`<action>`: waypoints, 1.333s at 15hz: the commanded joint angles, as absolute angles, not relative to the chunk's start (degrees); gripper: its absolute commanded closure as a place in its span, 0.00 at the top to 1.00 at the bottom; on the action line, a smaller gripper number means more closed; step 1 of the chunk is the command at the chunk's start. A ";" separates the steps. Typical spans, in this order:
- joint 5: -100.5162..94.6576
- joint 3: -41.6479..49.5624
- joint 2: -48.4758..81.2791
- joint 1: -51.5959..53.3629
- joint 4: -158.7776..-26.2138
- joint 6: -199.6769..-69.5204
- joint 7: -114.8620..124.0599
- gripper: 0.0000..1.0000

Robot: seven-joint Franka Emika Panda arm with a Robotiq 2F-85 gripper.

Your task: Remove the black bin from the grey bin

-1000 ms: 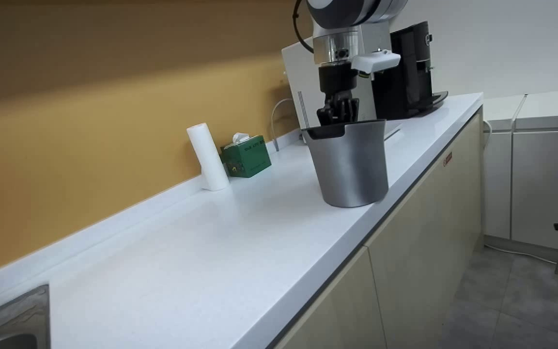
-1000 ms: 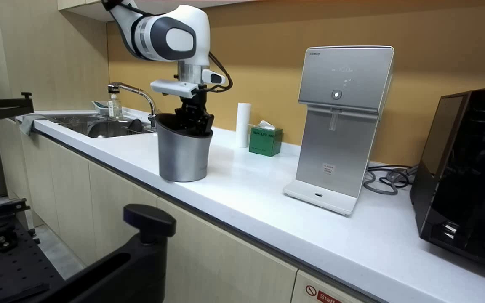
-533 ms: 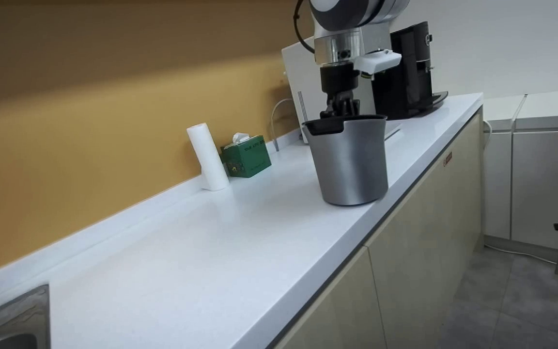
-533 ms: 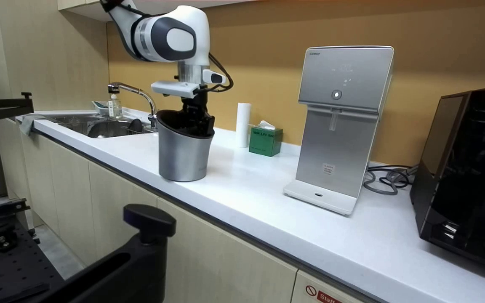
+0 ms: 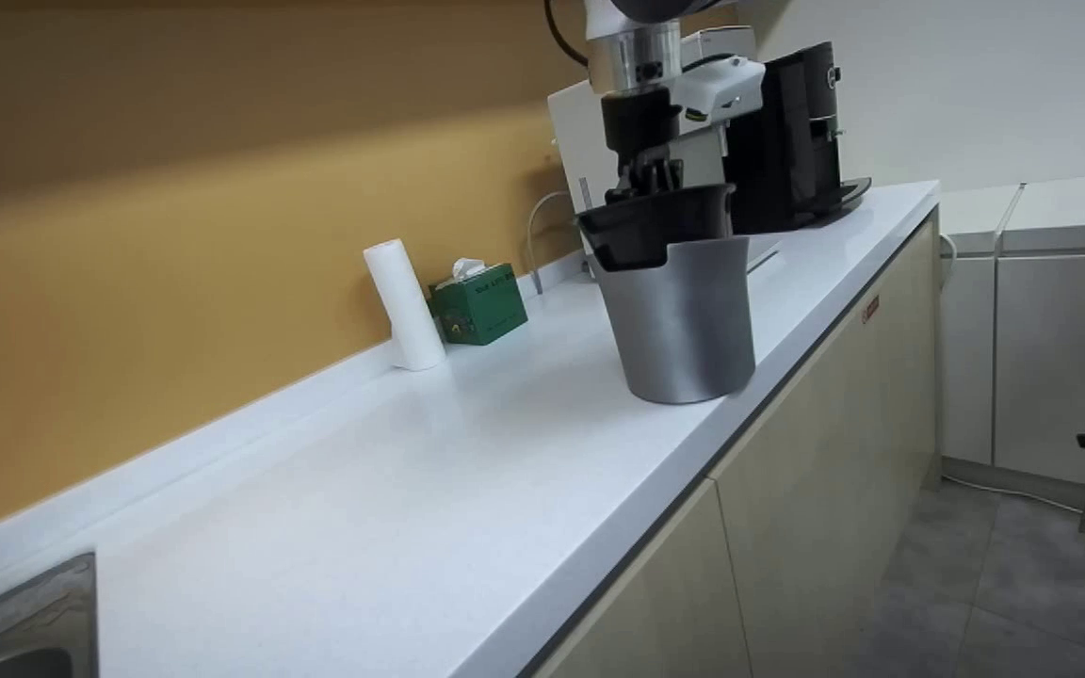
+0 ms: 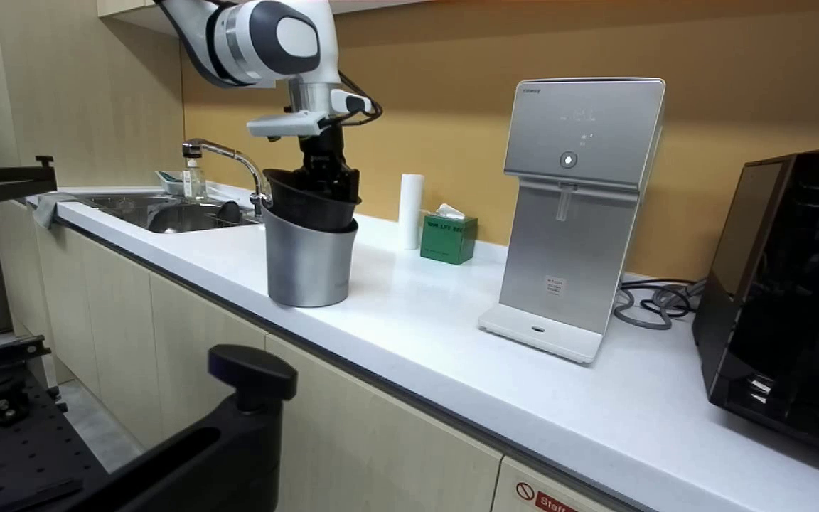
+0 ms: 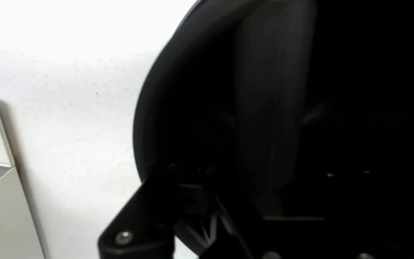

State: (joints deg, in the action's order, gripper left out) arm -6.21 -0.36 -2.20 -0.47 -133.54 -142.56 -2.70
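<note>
The black bin (image 6: 310, 211) is partly out of the grey bin (image 6: 310, 269); its lower part is hidden inside. It also shows in an exterior view (image 5: 657, 224), tilted a little, above the lip of the grey bin (image 5: 679, 325). The grey bin stands upright near the counter's front edge. My gripper (image 6: 335, 186) is at the black bin's rim, and the bin has risen with it, so it is shut on it. In the wrist view the black bin (image 7: 146, 118) fills the right side, and my gripper (image 7: 271, 180) is very dark there; the contact itself is hidden.
A green tissue box (image 6: 448, 237) and a white paper roll (image 6: 410, 212) stand near the wall. A water dispenser (image 6: 573, 235) and a black coffee machine (image 6: 786, 306) stand farther along the counter (image 6: 409, 320). A sink (image 6: 168, 213) lies at the far end.
My gripper has moved up, drawing the black bin partly out of the grey bin. The grey bin rose slightly half a second ago and sits lower again now.
</note>
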 commanded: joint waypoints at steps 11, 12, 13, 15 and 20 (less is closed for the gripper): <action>-13.64 -2.15 -13.03 -1.75 -126.14 -133.73 10.66 0.02; -13.69 -2.03 -13.53 -2.25 -125.94 -133.92 11.08 0.02; -13.78 -1.96 -13.92 -2.76 -125.75 -134.03 11.60 0.02; -13.41 -1.59 -14.36 -3.86 -125.37 -133.46 12.43 0.02; -13.20 -0.09 -13.86 -7.04 -125.49 -133.09 14.70 0.02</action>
